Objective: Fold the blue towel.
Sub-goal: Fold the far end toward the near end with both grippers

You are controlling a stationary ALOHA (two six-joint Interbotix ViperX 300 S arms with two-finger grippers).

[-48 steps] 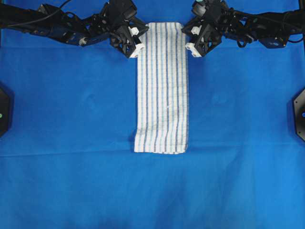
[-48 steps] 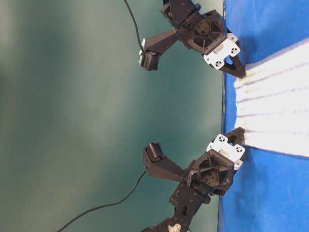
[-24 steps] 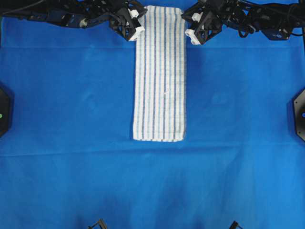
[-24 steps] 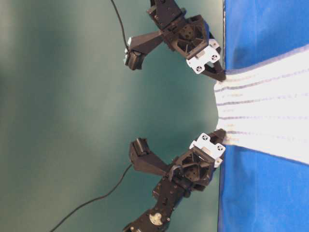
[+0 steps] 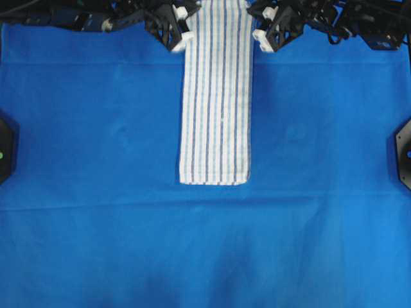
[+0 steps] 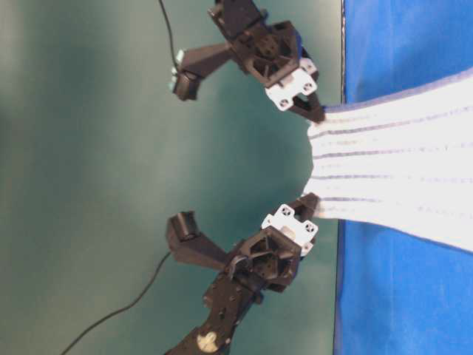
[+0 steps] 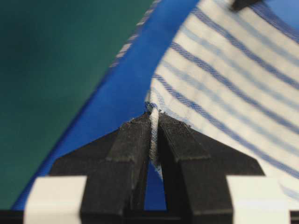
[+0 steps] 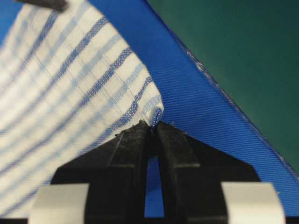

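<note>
We've got the left gripper (image 5: 182, 40) and right gripper (image 5: 259, 37) each pinching a top corner; the blue towel (image 5: 216, 102) runs lengthwise straight down-frame from us.

The blue towel (image 5: 216, 109) is white, crossed lengthwise by thin dark-blue stripes that alternate with paler blue ones; close up, faint cross-threads turn the stripes into a fine check. The table covering (image 5: 96, 192) over the worktop is a plain, solid, saturated blue with no pattern. The left hand (image 5: 182, 33) and the right hand (image 5: 262, 31) are both matte black, each with small white blocks at the base of its fingers. Behind the worktop, the backdrop (image 6: 111, 148) is a flat dark green.
</note>
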